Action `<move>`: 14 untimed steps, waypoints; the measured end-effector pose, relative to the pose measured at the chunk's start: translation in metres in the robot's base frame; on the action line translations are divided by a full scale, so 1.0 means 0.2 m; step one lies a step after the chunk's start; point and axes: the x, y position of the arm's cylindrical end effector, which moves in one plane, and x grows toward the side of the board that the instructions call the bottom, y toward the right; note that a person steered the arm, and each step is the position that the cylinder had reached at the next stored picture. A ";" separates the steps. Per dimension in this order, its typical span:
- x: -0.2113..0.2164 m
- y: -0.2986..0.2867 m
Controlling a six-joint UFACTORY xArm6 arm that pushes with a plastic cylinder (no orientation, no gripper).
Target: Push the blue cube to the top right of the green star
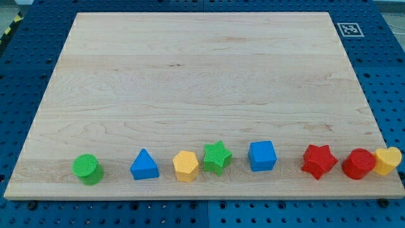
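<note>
The single camera view looks down on a pale wooden surface (202,95) resting on a blue perforated base (380,69), and the only markings to be found are yellow-and-black striping at the view's top left corner and a small black-and-white square tag (349,29) just off the board's top right corner; its pattern carries no readable letters or brand. No arm shows anywhere in this view, and my tip is not visible either, so its place relative to the blocks cannot be told, nor can any claw state be judged. All eight blocks sit in a loose row along the view's bottom edge of the board. From the view's left: a green cylinder (87,169), then, apart from it, a blue triangle (145,165), then a yellow hexagon (185,166) whose right side touches or nearly touches the green star (217,156). The blue cube (262,156) stands to the view's right of the green star, at about the same height in the row, with a narrow strip of bare wood between them. Further right, after a wider gap, come a red star (318,161), a red cylinder (359,164) and a yellow heart-like block (387,160) at the board's right edge, the last two touching.
</note>
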 end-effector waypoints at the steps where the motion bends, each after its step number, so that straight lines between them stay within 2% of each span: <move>1: 0.03 -0.08; 3: 0.04 -0.29; 14: 0.04 -0.51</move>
